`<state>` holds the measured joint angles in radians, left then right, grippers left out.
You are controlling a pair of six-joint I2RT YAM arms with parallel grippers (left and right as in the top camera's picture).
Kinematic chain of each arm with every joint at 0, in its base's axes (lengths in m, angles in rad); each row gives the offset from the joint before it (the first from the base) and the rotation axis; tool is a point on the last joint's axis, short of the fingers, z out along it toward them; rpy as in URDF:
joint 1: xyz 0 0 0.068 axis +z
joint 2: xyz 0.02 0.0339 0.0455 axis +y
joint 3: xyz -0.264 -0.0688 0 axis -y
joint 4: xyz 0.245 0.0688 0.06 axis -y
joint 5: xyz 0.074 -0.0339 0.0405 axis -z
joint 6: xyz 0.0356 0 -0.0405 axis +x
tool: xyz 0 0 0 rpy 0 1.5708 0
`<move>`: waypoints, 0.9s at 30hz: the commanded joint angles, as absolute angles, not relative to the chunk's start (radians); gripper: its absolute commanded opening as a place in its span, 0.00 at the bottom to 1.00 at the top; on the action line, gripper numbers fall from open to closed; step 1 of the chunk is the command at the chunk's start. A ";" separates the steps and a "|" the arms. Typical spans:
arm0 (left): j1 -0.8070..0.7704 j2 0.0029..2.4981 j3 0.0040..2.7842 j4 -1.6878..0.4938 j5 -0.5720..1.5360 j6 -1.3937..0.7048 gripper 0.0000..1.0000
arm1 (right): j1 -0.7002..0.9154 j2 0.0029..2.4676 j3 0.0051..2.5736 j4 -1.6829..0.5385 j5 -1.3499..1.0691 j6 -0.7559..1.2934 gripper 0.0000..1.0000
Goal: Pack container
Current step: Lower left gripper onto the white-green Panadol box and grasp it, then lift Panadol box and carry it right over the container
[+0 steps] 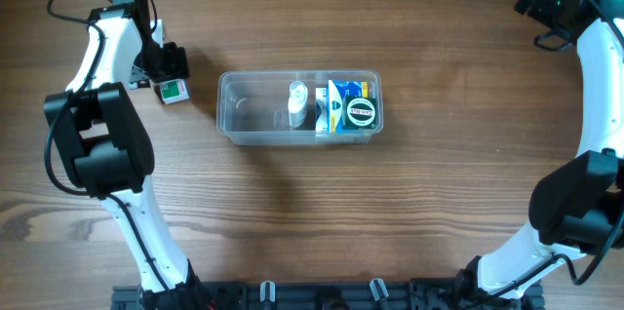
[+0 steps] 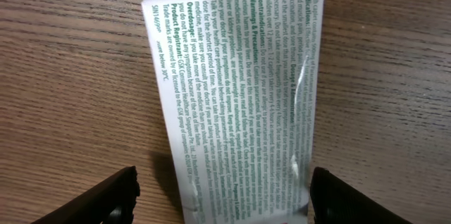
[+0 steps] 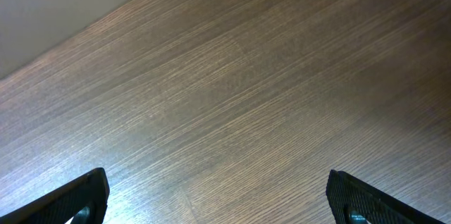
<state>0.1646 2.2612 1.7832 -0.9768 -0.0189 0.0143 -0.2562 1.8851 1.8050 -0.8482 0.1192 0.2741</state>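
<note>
The clear plastic container [image 1: 244, 105] lies at the table's middle. It holds a white bottle [image 1: 298, 103] and several small boxes [image 1: 351, 107] at its right end. A small white and green box [image 1: 174, 92] lies on the table left of the container. My left gripper [image 1: 168, 64] is open just above that box. In the left wrist view the box's white printed side [image 2: 236, 104] lies between the spread fingers [image 2: 222, 196], untouched. My right gripper [image 1: 546, 3] is open at the far right corner, over bare table [image 3: 225, 111].
The wooden table [image 1: 292, 213] spreads around the container. The left arm's links [image 1: 97, 144] stand at the left side and the right arm's links [image 1: 585, 203] at the right side. The table's far edge shows in the right wrist view [image 3: 70, 20].
</note>
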 commanded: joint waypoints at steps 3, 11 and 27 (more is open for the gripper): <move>0.174 2.291 1.784 -0.982 -0.039 0.019 0.66 | -0.253 1.891 1.804 -0.846 0.110 0.265 1.00; 0.174 2.291 1.784 -0.979 -0.039 0.019 0.49 | -0.253 1.891 1.804 -0.846 0.110 0.265 1.00; 0.141 2.073 1.876 -1.060 -0.031 0.019 0.49 | -0.253 1.891 1.804 -0.846 0.110 0.265 1.00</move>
<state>0.1627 2.1487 1.8511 -1.0378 -0.0296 0.0177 -0.2562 1.8851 1.8050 -0.8482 0.1192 0.2741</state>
